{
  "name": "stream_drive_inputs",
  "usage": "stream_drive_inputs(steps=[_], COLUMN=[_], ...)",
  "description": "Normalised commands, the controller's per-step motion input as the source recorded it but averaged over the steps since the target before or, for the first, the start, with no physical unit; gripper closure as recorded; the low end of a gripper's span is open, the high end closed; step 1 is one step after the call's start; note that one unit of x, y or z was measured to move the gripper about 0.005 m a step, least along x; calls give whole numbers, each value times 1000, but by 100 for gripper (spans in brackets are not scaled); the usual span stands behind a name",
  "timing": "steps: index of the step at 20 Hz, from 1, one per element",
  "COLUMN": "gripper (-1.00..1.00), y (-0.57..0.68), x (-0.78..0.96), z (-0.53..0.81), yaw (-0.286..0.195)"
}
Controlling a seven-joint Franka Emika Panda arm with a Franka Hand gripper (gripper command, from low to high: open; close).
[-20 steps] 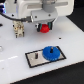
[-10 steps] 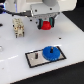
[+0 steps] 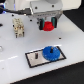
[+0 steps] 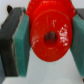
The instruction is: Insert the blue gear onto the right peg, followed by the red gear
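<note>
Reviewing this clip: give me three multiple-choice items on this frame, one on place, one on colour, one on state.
1. Where is the blue gear?
A. on the grey plate
B. between the jaws
C. off the plate on the table

2. What colour is the gear that the gripper carries?
A. blue
B. red
C. green

3. How do the jaws stand?
A. wide open, empty
B. shut on the red gear
C. out of view

Key: 1 A, it sits on the plate; 2 B, the wrist view shows red; 3 B, pads press both its sides.
</note>
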Motion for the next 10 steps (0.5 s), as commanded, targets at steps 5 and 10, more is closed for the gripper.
stream_drive_inputs(steps=[5,10], gripper=[100,100], y=[-108,-43], x=[773,637], z=[147,111], yaw=[0,0])
